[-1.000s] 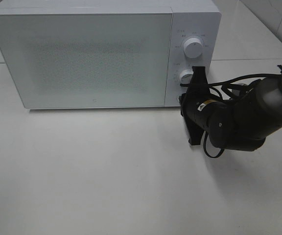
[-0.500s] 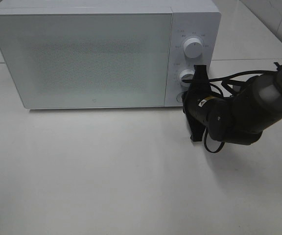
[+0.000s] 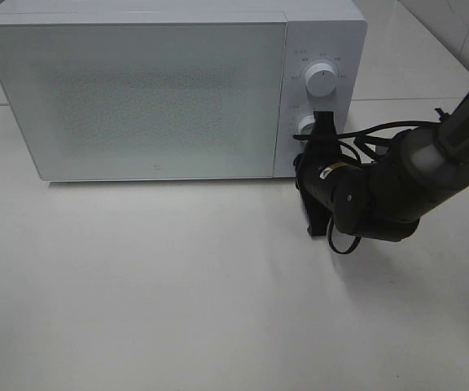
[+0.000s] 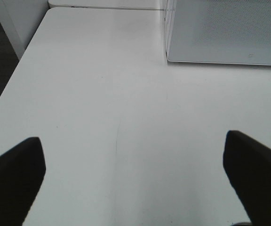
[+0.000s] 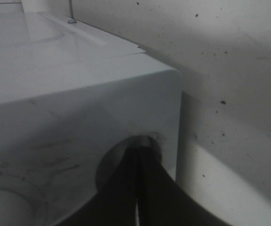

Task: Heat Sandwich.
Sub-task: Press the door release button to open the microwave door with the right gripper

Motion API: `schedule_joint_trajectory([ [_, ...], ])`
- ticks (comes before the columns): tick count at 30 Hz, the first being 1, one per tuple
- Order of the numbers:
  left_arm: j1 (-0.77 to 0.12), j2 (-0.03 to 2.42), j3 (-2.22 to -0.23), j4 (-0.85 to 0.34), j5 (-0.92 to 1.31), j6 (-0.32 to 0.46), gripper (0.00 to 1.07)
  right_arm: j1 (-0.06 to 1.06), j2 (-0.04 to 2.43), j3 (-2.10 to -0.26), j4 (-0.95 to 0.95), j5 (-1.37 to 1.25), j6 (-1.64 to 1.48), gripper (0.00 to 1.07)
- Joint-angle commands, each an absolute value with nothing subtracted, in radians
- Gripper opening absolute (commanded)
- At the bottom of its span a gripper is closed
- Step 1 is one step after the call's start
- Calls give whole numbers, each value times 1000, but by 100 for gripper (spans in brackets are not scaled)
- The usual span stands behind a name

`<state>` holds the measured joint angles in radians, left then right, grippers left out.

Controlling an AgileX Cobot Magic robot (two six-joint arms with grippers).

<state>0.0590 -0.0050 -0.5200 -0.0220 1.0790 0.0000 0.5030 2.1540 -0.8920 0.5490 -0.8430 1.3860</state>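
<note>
Right gripper point(image 5: 138, 157) is pinched shut, tips in a round hollow low on the control panel of the white microwave point(image 3: 137, 98), which fills the upper frame with its door closed. The sandwich isn't visible, so its look and heading can't be told. Left gripper point(image 4: 133, 139) hangs wide open over the white table point(image 3: 177, 309).

One microwave point(image 3: 137, 98), two dials point(image 3: 322, 81) point(image 3: 306, 125), one table point(image 3: 177, 285).

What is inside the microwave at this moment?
The microwave door is shut, and its speckled panel shows nothing behind it. Whether the sandwich lies inside cannot be seen.
</note>
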Motion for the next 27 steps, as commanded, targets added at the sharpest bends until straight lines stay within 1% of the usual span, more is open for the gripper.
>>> schedule_joint_trajectory([
  [1, 59, -23, -518, -24, 1070, 7, 98, 488, 2147, -958, 570, -1087, 1346, 0],
  [6, 59, -23, -518, -24, 1070, 7, 98, 488, 2155, -1005, 602, -1186, 1308, 0],
  [11, 59, -23, -518, -24, 1070, 7, 98, 488, 2171, -1067, 601, -1203, 1289, 0],
  [27, 59, -23, -518, -24, 1070, 7, 98, 488, 2178, -1079, 593, -1130, 1272, 0],
])
